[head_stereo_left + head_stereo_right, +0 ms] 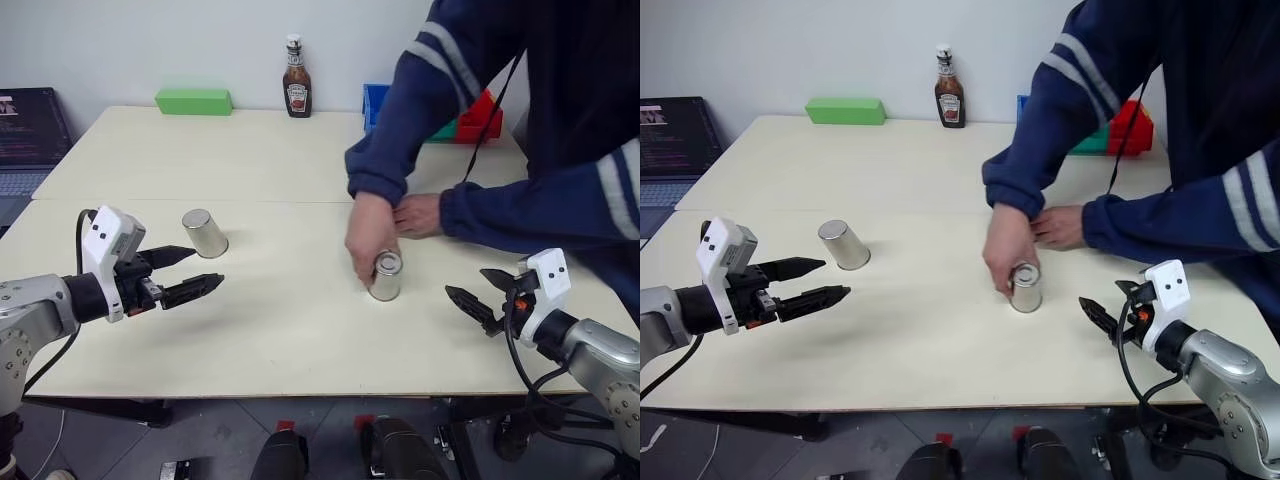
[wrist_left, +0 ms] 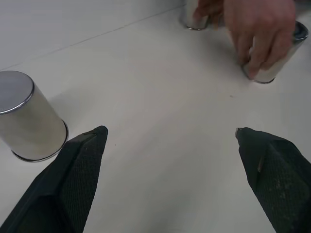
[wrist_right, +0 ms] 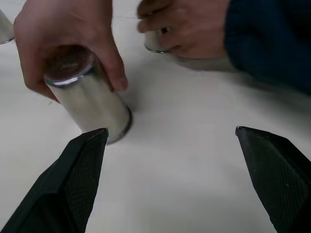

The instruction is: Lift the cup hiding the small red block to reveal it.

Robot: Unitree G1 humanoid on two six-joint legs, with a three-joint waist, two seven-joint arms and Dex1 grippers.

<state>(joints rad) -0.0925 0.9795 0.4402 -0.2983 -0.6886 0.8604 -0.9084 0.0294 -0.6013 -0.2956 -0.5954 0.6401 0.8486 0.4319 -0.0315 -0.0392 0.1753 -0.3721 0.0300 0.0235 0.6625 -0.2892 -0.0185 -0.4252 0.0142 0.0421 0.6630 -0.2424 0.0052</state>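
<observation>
Three cups, all upside down on the table [image 1: 300, 340]. Centre cup [image 1: 386, 276] stands upright near the table's middle, a person's hand [image 1: 368, 243] wrapped around its left and far side. Second cup [image 3: 154, 42] sits just behind the centre cup, mostly covered by the person's other hand [image 1: 420, 215]; only its rim shows in the right wrist view. Third cup [image 1: 204, 233] stands alone well to the left of the centre cup, untouched. Red block: can't tell which cup it's under. Left gripper [image 1: 195, 272] hovers above the table left of the centre cup, just in front of the third cup, fingers spread wide, holding nothing. Right gripper [image 1: 484, 294] hovers to the right of the centre cup, near it but not touching, fingers also wide, nothing between them. Both grippers point inward toward the centre cup. Far behind the centre cup along the table's back edge: ketchup bottle [image 1: 296, 79], green box [image 1: 194, 101] to its left, blue and red bins [image 1: 478, 118] partly hidden by the person's arm. Laptop [image 1: 30, 135] off the table's far left corner.
</observation>
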